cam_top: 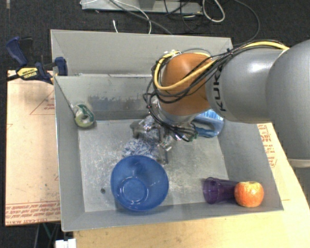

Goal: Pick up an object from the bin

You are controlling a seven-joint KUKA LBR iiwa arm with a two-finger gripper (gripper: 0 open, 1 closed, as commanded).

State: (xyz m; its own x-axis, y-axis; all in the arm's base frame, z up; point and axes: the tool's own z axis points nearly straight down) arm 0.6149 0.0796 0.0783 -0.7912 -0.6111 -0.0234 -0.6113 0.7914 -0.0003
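Where the end effector [156, 137] hangs, the bin floor [199, 159] shows scuffs.

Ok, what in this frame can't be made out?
Camera view:
- light blue thing at the right of the bin, mostly hidden by the orange wrist cover; kind unclear
- whatever lies under the gripper: its own body covers it
- small round greenish thing, back left corner: too small to name

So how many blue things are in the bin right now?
2 for sure: the blue bowl at the front middle, and a blue thing at the right, part-hidden behind the arm. The arm may hide more.
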